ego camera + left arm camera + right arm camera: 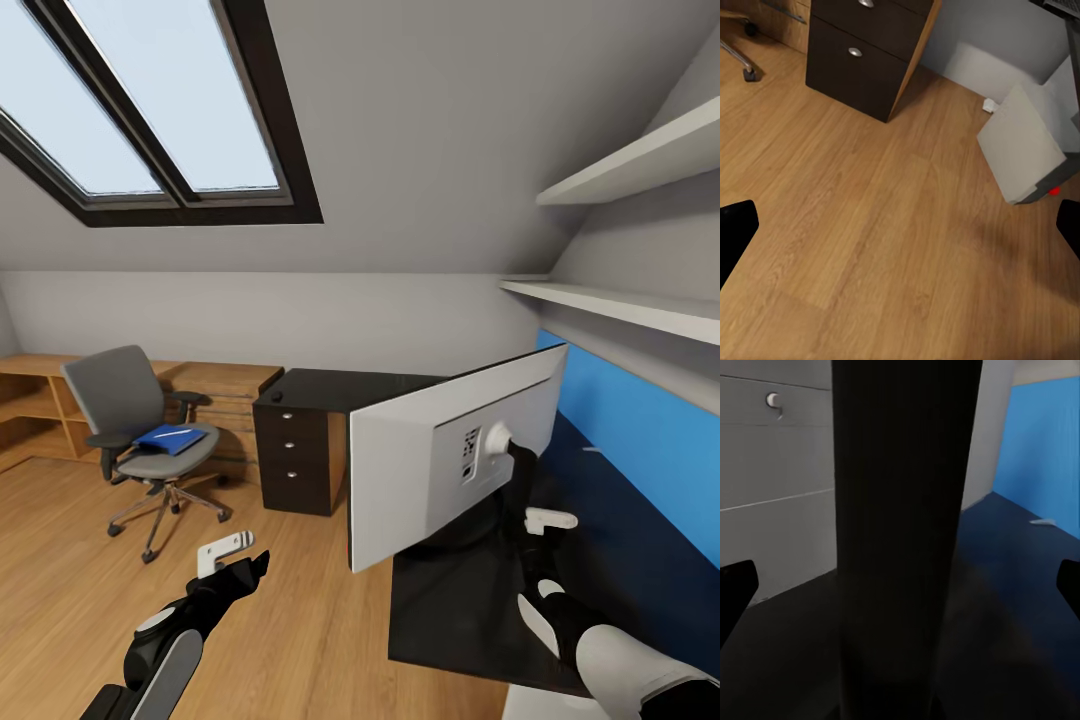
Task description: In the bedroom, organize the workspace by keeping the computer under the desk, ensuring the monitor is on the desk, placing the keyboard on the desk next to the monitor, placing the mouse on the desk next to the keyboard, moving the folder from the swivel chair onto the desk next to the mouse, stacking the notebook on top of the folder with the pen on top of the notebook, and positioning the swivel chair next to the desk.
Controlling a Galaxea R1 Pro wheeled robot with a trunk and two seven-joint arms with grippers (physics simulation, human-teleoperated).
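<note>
Two pincers spread wide: my right pincer (537, 520) straddles the monitor (455, 455) stand on the counter (480, 600) without gripping, my left pincer (232, 555) hangs empty over the floor, and the folder (170, 437) lies on the swivel chair (140, 430).

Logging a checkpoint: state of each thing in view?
monitor: on the desk, back toward the camera
folder: lying on the swivel chair seat
desk drawers: all shut
computer: on the floor beside the drawers
left gripper: open, empty, over the floor
right gripper: open, its fingers either side of the monitor stand
</note>
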